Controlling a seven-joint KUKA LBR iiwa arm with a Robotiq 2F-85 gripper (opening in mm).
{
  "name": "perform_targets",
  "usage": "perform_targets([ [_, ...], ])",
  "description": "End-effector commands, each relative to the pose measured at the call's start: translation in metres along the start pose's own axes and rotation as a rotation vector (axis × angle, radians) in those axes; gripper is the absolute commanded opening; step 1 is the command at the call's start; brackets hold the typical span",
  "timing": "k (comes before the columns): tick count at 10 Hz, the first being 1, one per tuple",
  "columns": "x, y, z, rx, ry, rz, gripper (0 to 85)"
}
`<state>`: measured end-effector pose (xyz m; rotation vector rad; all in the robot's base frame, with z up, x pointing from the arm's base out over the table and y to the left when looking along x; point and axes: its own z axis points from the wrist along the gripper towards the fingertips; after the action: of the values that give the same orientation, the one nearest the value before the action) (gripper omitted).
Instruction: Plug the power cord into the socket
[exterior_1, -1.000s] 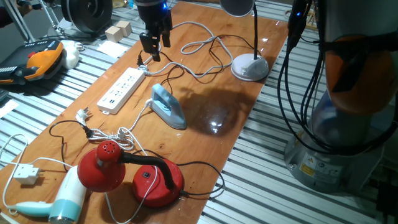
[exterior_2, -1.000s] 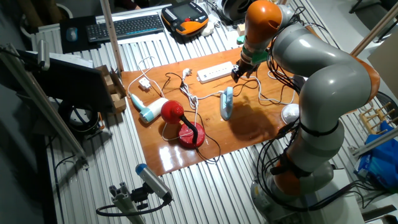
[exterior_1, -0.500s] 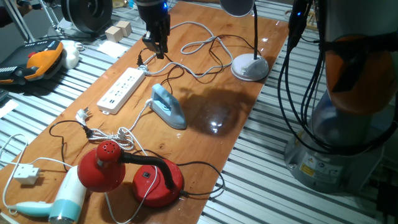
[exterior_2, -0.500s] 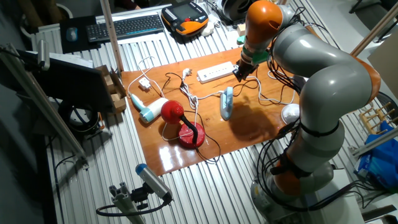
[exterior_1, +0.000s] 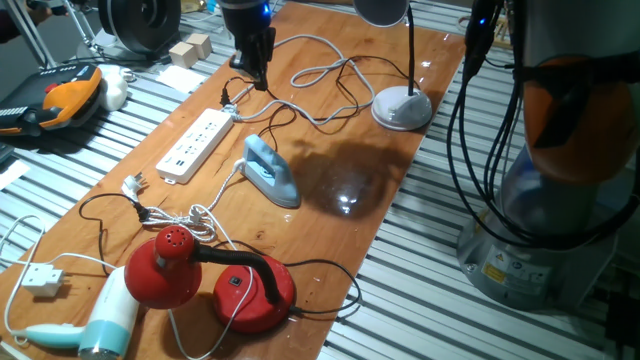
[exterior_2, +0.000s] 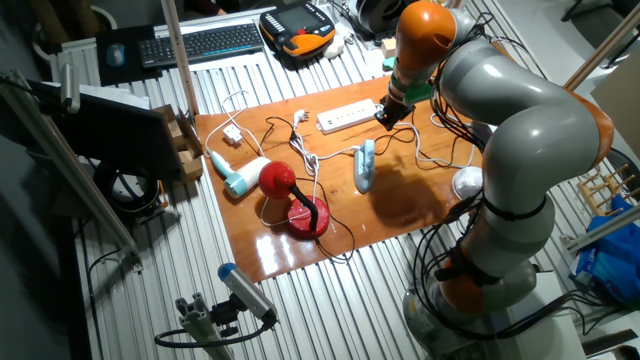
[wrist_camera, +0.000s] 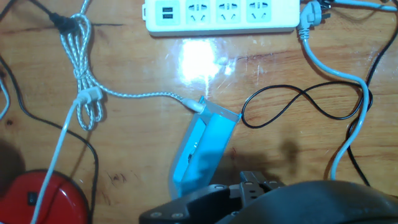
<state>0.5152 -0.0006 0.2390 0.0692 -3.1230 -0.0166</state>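
Power cord (wrist_camera: 273, 88) loop near fingers (exterior_1: 255, 72), apart from them

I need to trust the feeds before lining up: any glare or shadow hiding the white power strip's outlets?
Hand view: bright glare on the wood just below the long white power strip, but its outlets read clearly. One fixed view: glare further along the board, the strip evenly lit. Other fixed view: the strip is too small to show outlets.

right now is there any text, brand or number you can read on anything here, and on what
No text can be read in any view.
Yellow sticker on the robot base: print too small to read.
White power strip: outlets and two small ports, no legible marking.
Orange handheld controller: screen too blurred to read.
Keyboard: keys too small to read.
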Motion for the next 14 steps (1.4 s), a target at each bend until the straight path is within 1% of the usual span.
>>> perform_targets([
  [1,0.0,0.0,0.0,0.0,0.0,0.008,0.0],
  [3,-0.002,-0.001,0.001,0.007,-0.007,0.019,0.0],
  [4,-0.004,-0.004,0.002,0.007,-0.009,0.021,0.0],
  [8,-0.021,-0.021,0.003,0.0,-0.012,0.01,0.0],
  [9,-0.024,-0.023,0.003,-0.001,-0.015,0.01,0.0],
  [11,-0.029,-0.025,0.003,0.008,-0.024,0.025,0.0],
  [12,-0.033,-0.026,0.003,0.008,-0.024,0.03,0.0],
  [13,-0.038,-0.028,0.006,0.008,-0.031,0.036,0.0],
  [14,-0.04,-0.03,0.008,0.0,-0.035,0.039,0.0],
])
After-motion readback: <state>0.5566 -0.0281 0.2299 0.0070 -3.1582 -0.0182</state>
